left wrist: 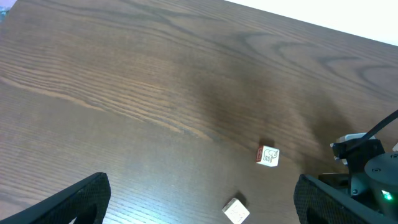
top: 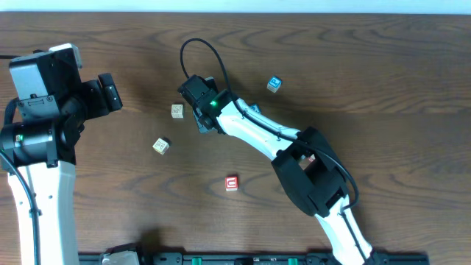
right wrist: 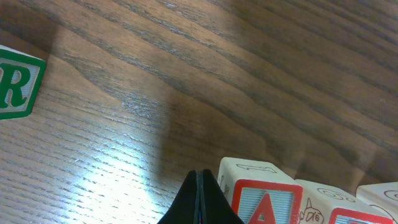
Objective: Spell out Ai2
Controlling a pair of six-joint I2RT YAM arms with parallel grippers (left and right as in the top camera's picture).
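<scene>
**Overhead view:** the loose blocks on the table [top: 368,51] include a blue block [top: 274,84], a red block [top: 232,183], an upper pale block [top: 176,110] and a lower pale block [top: 161,146]. The right arm [top: 250,129] reaches to mid-table, and the left gripper [top: 114,92] sits at far left. **Left wrist view:** its fingers [left wrist: 78,199] stand wide apart with nothing between them, and both pale blocks lie on the wood beyond. **Right wrist view only:** the right gripper [right wrist: 200,183] has its tips pressed together and empty. It sits just beside an A block [right wrist: 264,202], red-bordered, which touches a second block in a row along the lower edge. A green-lettered R block [right wrist: 15,90] lies well apart at left. The frame cuts off the row, and its other faces are unreadable. The overhead view does not show this row, and its block letters are too small to read.
</scene>
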